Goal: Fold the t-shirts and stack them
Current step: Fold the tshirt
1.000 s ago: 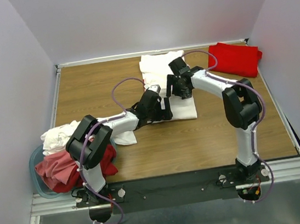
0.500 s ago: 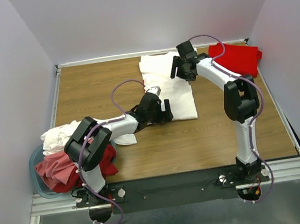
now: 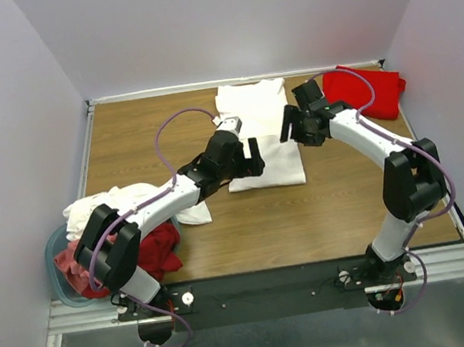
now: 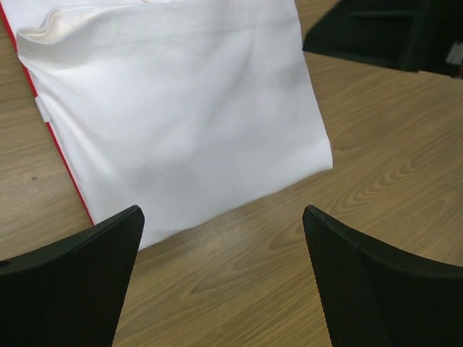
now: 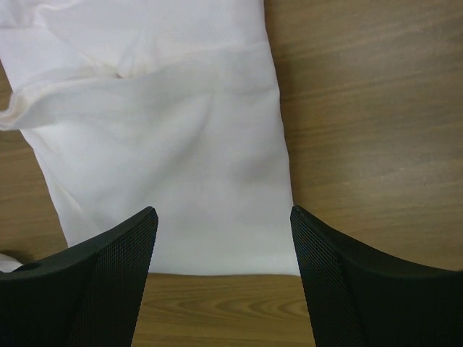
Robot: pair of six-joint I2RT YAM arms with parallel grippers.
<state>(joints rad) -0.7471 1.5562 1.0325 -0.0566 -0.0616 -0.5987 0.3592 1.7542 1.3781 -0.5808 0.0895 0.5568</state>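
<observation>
A folded white t-shirt [image 3: 260,127] lies flat at the table's back middle. It also shows in the left wrist view [image 4: 181,108], with a thin red edge along its left side, and in the right wrist view [image 5: 166,144]. My left gripper [image 3: 250,159] hovers open and empty at the shirt's near left edge; in its own view [image 4: 223,278] bare wood lies between the fingers. My right gripper [image 3: 291,124] hovers open and empty at the shirt's right edge, over its near end [image 5: 224,278]. A folded red t-shirt [image 3: 365,90] lies at the back right.
A pale blue tub [image 3: 58,263] at the near left holds a heap of white, pink and red shirts [image 3: 107,233], with white cloth spilling onto the table. The right arm's dark link [image 4: 383,32] shows at the top right of the left wrist view.
My right gripper lifted off the white shirt, swung back, then came to the shirt's right edge. My left gripper drew up and back slightly. The shirt now lies uncovered.
</observation>
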